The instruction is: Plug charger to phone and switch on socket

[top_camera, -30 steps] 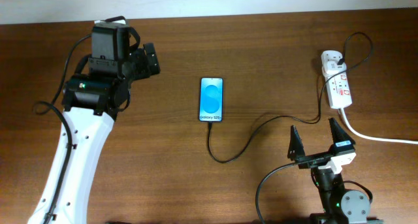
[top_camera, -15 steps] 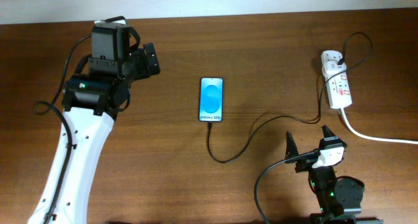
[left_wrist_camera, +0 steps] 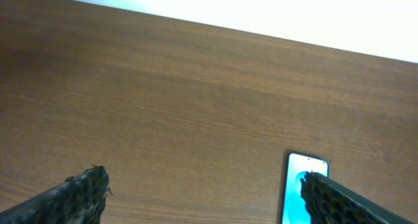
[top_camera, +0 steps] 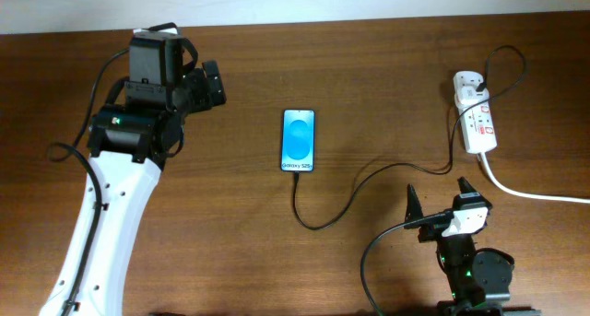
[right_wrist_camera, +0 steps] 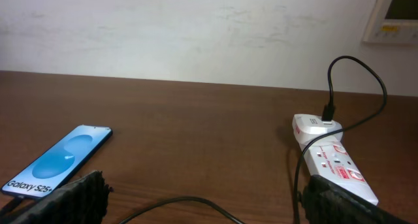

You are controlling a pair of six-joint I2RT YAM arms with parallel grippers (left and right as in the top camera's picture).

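Since thin black charger cable (top_camera: 369, 178) meets blue-screened phone (top_camera: 299, 140) | my right pincer (top_camera: 438, 191) spread, empty | I'd squarely press red switch (right_wrist_camera: 337, 149) on white power strip (top_camera: 479, 127)

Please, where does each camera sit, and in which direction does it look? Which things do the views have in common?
Overhead: above the table, looking straight down at phone, charger and socket; both arms, left gripper and right gripper show.
Left wrist: high over the wood, facing the table's bright far edge; its own open fingers frame the phone's top.
Right wrist: low, facing the wall; its own fingers frame phone, charger and socket.
Shared: the phone appears in all three views.
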